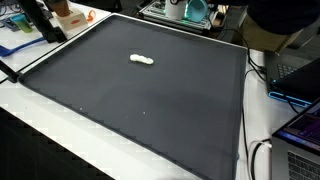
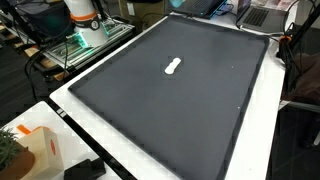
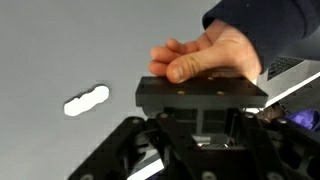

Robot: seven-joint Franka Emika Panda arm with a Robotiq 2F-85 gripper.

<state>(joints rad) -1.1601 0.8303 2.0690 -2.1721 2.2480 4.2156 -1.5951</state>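
On my wrist view the gripper [image 3: 200,120] comes in from the bottom edge as a cluster of black linkages. Across its tip lies a flat black rectangular block [image 3: 200,92] with small screws in its top face. A person's bare hand [image 3: 212,55], in a dark blue sleeve, has its fingers curled on top of that block. The block hides the fingertips, so I cannot tell whether the pincer is clenched on it, loose beside it, or gripping anything at all. Off to the left in that view, a small white peanut-shaped piece [image 3: 87,100] lies flat on the dark grey mat [image 3: 50,40], well apart from the gripper. My main worry is the hand: with fingers that close to the jaws, any jaw command or arm jog from me could pinch or strike them. If neither the hand nor the pincer truly has the block, it could drop onto the mat. Both exterior views show the white piece [image 1: 143,59] [image 2: 173,68] alone on the mat [image 1: 150,115] [image 2: 170,115], but not the gripper, the block or the hand. In an exterior view a dark-clothed figure [image 1: 285,20] stands at the mat's far corner. Only the wrist camera shows the contact, and it does not show how high the gripper sits.
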